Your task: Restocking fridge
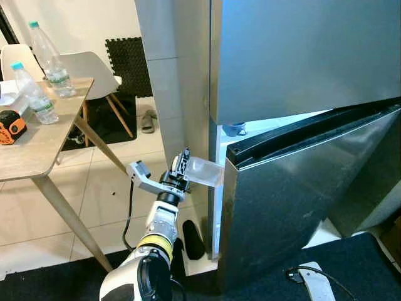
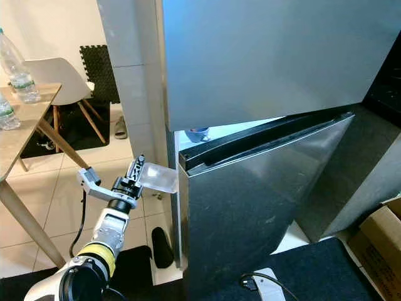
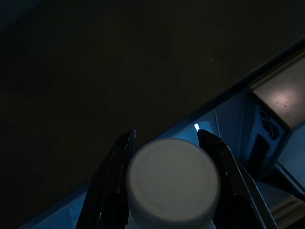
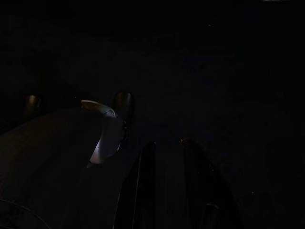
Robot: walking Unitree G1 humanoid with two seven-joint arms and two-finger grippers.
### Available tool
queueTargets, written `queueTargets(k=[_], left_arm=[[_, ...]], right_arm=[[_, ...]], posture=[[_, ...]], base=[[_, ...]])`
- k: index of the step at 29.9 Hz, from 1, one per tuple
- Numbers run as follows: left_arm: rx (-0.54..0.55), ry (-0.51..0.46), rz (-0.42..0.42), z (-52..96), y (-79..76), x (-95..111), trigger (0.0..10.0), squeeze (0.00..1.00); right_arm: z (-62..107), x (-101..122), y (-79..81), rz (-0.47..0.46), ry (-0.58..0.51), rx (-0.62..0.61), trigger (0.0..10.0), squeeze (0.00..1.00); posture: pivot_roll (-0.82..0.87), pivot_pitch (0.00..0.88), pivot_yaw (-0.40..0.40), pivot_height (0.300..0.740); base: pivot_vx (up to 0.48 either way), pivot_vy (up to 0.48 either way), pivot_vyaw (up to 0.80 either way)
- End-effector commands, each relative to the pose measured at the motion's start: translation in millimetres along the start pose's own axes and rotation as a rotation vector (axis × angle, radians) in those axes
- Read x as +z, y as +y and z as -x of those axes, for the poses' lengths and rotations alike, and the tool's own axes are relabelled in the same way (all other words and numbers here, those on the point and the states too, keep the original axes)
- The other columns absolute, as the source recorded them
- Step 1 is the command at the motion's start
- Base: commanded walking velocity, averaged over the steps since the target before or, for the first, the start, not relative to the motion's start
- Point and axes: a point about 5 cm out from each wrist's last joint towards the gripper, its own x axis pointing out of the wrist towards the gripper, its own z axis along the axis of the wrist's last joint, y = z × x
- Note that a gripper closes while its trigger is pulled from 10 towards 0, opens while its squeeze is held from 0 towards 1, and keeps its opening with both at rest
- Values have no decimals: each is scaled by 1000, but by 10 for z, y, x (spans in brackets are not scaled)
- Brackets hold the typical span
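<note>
While two water bottles (image 1: 36, 94) stand on the wooden surface (image 1: 37, 147) at far left beside an orange tape measure (image 1: 10, 127), the left gripper (image 1: 183, 164) reaches toward the fridge (image 1: 301, 125), its fingers (image 3: 116, 167) pinching a clear bottle (image 1: 203, 171) with a white cap (image 3: 172, 179) at the lit gap beside the ajar lower door (image 1: 301, 207). Farther right, the right gripper (image 4: 167, 162) hangs in darkness, its fingers slightly parted.
</note>
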Motion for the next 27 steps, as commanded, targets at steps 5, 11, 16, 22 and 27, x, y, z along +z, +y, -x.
queueTargets(k=[5,11,16,22,27], left_arm=[[-64,55,36,-18,-103,-173,10000,0],[-198,109,156,-66,-278,-341,10000,0],[-352,158,215,-105,-462,-443,10000,0],[-462,220,283,-81,-575,-531,10000,0],[-436,240,288,8,-482,-517,10000,0]], right_arm=[[-8,38,22,7,-11,8,10000,0],[-11,38,36,16,-8,14,10000,0],[-12,35,40,18,-5,15,10000,0],[-17,30,61,17,-1,19,10000,0],[-19,23,71,14,2,20,10000,0]], posture=[[-42,0,0,740],[-37,0,4,740],[-34,0,5,740],[-33,0,9,740],[-33,0,9,740]], base=[[0,0,0],[0,0,0],[0,0,0],[0,0,0],[0,0,0]])
